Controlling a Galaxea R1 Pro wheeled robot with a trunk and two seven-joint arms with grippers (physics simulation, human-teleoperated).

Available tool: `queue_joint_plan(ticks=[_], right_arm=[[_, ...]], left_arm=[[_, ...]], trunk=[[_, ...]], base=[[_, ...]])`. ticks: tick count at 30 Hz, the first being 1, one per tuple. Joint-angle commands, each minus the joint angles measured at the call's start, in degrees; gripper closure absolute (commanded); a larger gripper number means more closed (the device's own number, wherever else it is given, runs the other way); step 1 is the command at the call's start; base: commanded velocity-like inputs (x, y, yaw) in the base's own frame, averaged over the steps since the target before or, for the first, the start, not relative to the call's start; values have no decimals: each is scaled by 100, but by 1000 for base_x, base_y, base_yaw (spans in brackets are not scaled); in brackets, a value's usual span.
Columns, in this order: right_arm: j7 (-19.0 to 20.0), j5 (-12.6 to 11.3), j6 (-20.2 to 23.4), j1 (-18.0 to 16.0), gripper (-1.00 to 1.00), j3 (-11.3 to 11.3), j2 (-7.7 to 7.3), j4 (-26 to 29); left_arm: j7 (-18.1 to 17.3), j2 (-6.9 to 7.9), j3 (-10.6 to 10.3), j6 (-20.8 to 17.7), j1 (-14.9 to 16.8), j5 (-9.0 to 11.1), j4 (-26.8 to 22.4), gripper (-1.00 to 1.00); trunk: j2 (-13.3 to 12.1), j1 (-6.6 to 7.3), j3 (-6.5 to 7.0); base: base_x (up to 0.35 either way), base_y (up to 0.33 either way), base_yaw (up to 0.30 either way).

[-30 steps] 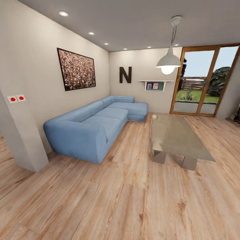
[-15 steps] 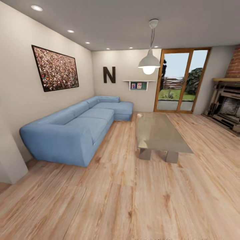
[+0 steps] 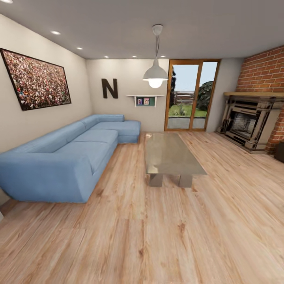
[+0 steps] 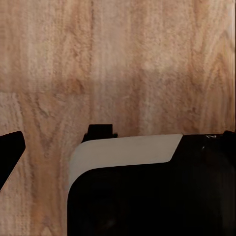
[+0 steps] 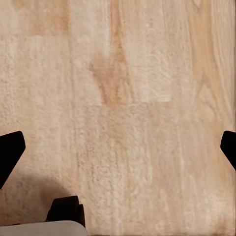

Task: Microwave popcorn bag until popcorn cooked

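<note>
The head view looks across a living room with a light wood plank floor (image 3: 157, 236). A wide strip of bare floor runs from 6 o'clock up the middle, narrowing into a lane between the long blue fabric corner sofa (image 3: 67, 157) at 9 o'clock and the low glass-topped coffee table on grey block legs (image 3: 169, 156) just right of centre. The sofa's near end sits close to the picture's left edge, and its chaise end reaches toward 11 o'clock, near the table's far left corner. Right of the table the floor opens broadly toward 3 o'clock, bounded by a stone fireplace set in a red brick wall (image 3: 248, 122). At 12 o'clock a wood-framed glass patio door (image 3: 189, 96) closes the far wall, with a white pendant lamp (image 3: 155, 75) hanging before it. A dark letter N (image 3: 109, 88) and a small white wall shelf (image 3: 144, 99) hang on that wall, and a large dark-framed speckled picture (image 3: 35, 81) on the left wall at 10 o'clock.

The popcorn bag, microwave and countertop are nowhere among these surroundings.

Both wrist cameras point straight down at the planks. The left gripper (image 4: 118, 142) hangs over the floor above a white-and-black robot body panel (image 4: 147, 191), its fingertips spread wide to the frame's sides. The right gripper (image 5: 118, 147) likewise hangs with fingertips far apart, holding nothing.
</note>
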State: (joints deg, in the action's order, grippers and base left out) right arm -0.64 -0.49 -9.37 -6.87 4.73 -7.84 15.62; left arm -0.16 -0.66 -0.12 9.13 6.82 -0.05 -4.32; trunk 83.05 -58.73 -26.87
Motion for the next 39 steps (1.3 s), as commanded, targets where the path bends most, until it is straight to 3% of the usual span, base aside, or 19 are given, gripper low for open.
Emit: queue_joint_plan(ticks=[1, 16, 24, 39], right_arm=[[3, -8, -21, -6, -100, 19, 2, -7], [3, -4, -21, -7, -100, 19, 9, -7], [3, -4, -21, -7, -100, 19, 2, -7], [3, -4, -21, -7, -100, 19, 4, -7]], left_arm=[[0, -11, -7, 19, 42, 4, 4, -100], [19, -31, 172, 329, 33, 80, -301, -100], [17, -39, 156, 335, 31, 83, -294, -100], [24, -39, 179, 335, 39, 85, -295, -100]], trunk=[[3, 0, -6], [3, 0, -6], [3, 0, -6], [3, 0, -6]], base=[[54, 0, -299], [79, -11, -299], [0, -2, -299], [49, -187, -299]])
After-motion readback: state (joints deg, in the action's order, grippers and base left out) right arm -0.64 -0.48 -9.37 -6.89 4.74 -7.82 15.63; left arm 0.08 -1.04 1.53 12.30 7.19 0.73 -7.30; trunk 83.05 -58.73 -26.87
